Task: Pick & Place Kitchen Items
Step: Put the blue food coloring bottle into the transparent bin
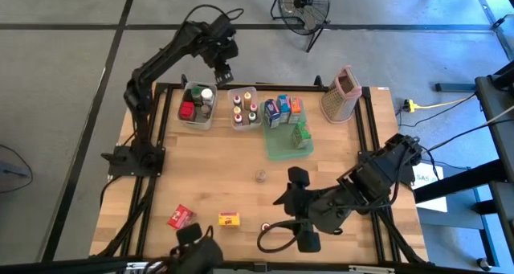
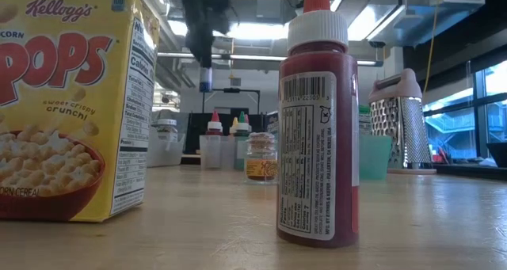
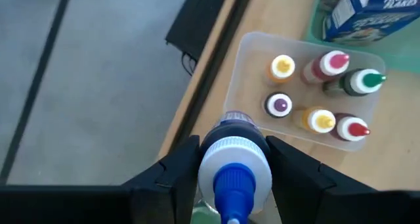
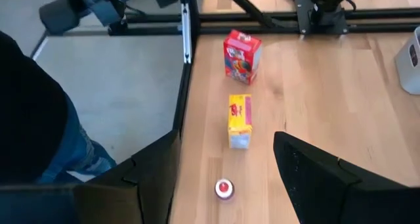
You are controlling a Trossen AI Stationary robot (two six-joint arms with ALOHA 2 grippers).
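My left gripper (image 1: 224,67) hangs past the table's far edge, beside the clear bin (image 3: 259,60) of coloured squeeze bottles, shut on a blue-capped bottle (image 3: 234,163). My right gripper (image 4: 226,165) stands open above the table's near part, with nothing between its fingers. Under and beyond it stand a red-capped bottle (image 4: 224,188), a yellow carton (image 4: 239,121) and a red carton (image 4: 241,55). The yellow carton (image 2: 71,104) and the red bottle (image 2: 318,119) fill the low view. A small jar (image 1: 261,175) stands mid-table. My left gripper pinches the bottle between its two fingers (image 3: 172,170) by its body, below the white collar (image 3: 256,159). The fingers come from above, pointing steeply down. The bottle sits upright, cap up, lifted clear over the table's far edge.
Another clear bin (image 1: 197,107) of jars stands at the far left. A green tray (image 1: 277,149) with cartons lies beside the bottle bin, and a box grater (image 1: 341,96) stands at the far right. A person (image 4: 39,119) stands off the near edge. Bare wood lies mid-table.
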